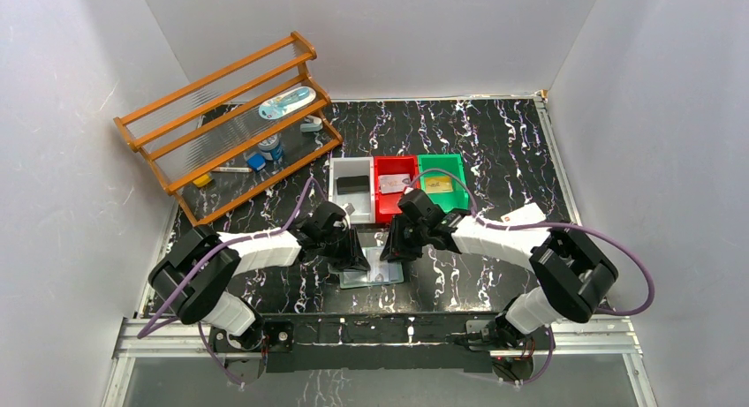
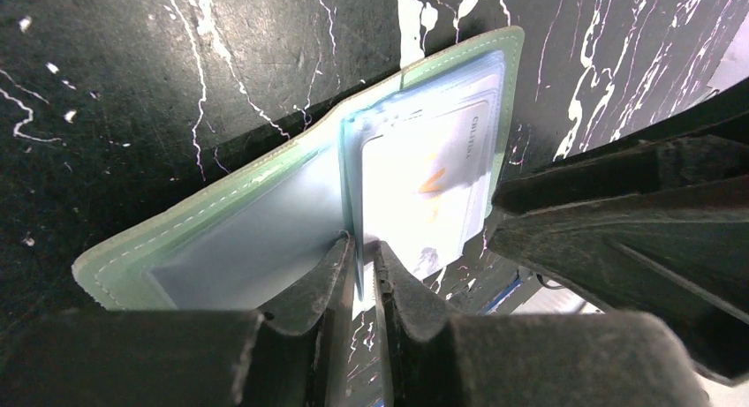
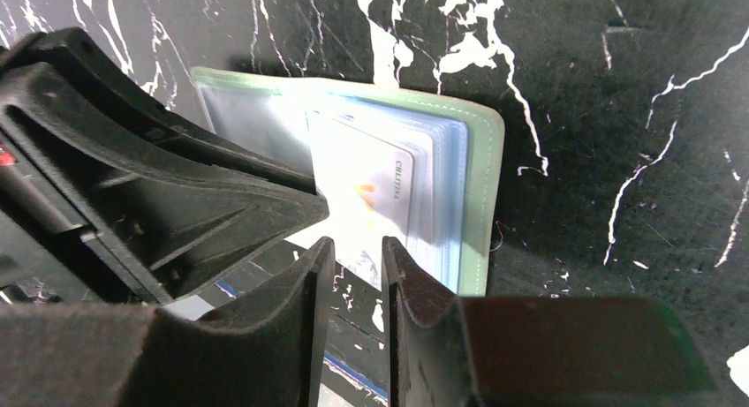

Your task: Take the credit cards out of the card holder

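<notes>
Straddling a pocket leaf (image 2: 351, 173) of the card holder (image 2: 221, 230) with the left gripper (image 2: 360, 248), nearly closed, hold uncertain. Poised with the right gripper (image 3: 358, 248) slightly parted, empty, just short of 1 pale credit card (image 3: 371, 191): thin, stiff, probably slick; best pinched at its near edge.

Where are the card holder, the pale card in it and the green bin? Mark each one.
card holder (image 2: 238, 244): left wrist view, clear pocket of its left half.
pale card (image 3: 366, 191): right wrist view, its printed face.
green bin (image 1: 440, 159): top external view, its far rim.
</notes>
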Action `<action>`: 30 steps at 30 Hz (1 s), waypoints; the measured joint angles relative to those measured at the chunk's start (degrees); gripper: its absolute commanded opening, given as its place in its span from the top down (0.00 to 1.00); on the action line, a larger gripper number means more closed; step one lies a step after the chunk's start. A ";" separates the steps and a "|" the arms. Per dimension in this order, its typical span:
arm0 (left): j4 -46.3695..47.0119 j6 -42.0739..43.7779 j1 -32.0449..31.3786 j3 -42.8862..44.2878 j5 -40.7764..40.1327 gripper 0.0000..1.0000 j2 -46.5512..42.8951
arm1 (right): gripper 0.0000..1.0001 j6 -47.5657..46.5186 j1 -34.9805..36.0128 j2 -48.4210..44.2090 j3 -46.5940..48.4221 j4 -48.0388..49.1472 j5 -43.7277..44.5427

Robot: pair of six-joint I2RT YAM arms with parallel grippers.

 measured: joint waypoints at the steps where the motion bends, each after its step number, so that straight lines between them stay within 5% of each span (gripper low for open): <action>1: 0.00 0.00 0.00 -0.02 -0.07 0.87 0.00 | 0.65 -0.07 0.00 -0.44 0.22 -0.33 0.31; 22: 5.01 -0.96 0.07 -3.98 0.70 0.82 -2.03 | 0.70 3.04 -0.22 1.95 -2.95 6.16 -1.01; 30: 15.56 -5.49 1.60 -9.79 3.04 0.93 -2.25 | 0.72 5.42 -0.96 0.94 -6.21 10.78 -1.84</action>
